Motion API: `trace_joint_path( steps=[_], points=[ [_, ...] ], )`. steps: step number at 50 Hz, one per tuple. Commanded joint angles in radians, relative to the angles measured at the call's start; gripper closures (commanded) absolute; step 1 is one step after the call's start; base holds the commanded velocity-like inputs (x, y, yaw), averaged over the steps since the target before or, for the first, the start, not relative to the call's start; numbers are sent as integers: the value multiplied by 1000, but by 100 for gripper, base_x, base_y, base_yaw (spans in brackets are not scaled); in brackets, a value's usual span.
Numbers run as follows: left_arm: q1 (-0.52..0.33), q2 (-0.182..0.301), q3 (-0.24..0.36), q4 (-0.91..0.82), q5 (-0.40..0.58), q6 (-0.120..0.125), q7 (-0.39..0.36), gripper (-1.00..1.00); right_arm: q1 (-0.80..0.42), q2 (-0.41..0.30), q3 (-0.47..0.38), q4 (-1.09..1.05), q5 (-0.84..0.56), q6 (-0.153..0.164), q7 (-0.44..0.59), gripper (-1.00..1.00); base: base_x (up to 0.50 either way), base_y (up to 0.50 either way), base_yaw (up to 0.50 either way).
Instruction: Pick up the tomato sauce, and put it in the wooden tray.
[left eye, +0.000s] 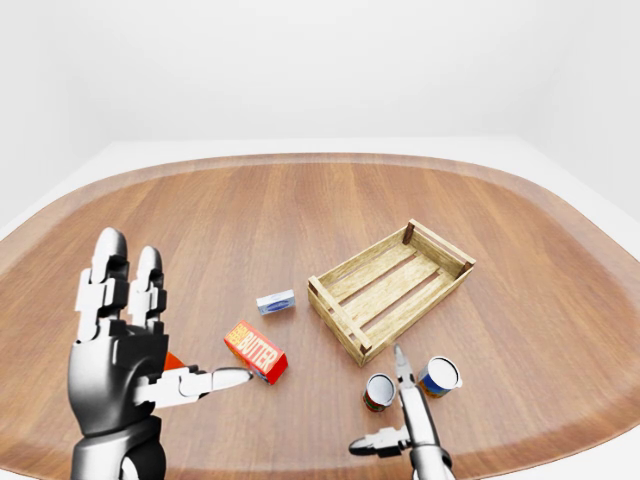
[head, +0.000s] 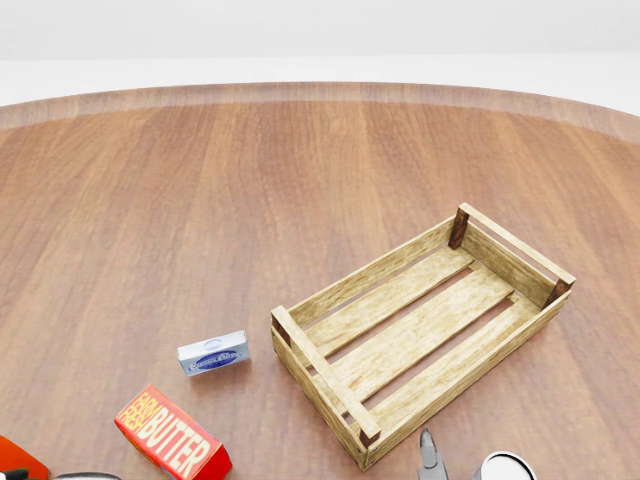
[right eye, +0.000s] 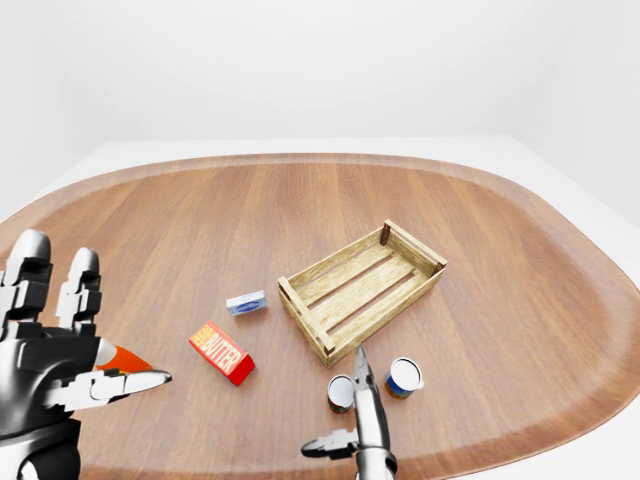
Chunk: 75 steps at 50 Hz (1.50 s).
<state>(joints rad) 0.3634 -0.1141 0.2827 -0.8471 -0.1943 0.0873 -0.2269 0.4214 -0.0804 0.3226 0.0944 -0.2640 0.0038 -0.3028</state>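
nearby, slatted wooden tray — round tomato sauce tin; both metal robot hands splayed open

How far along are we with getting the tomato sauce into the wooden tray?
Nothing is done yet: the wooden tray holds nothing. Both the left hand and right hand are open and hold nothing. Two cans stand beside the tray; which one is tomato sauce is unclear. Grasping, lifting and placing all remain.

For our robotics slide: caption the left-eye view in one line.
Open left hand and right hand raised over a table with empty wooden tray, butter box and two cans.
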Motion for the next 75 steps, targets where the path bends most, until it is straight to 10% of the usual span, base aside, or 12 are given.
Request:
trace_joint_path(
  steps=[1,75],
  points=[
    [3,-1,-2,-1,1,0,-1,-100,-4,4,-7,19,-1,-13,3,-100,0,0,0],
    [0,3,-10,12,9,0,4,-100,-34,33,-38,115,-10,-60,22,-100,0,0,0]
  ],
)
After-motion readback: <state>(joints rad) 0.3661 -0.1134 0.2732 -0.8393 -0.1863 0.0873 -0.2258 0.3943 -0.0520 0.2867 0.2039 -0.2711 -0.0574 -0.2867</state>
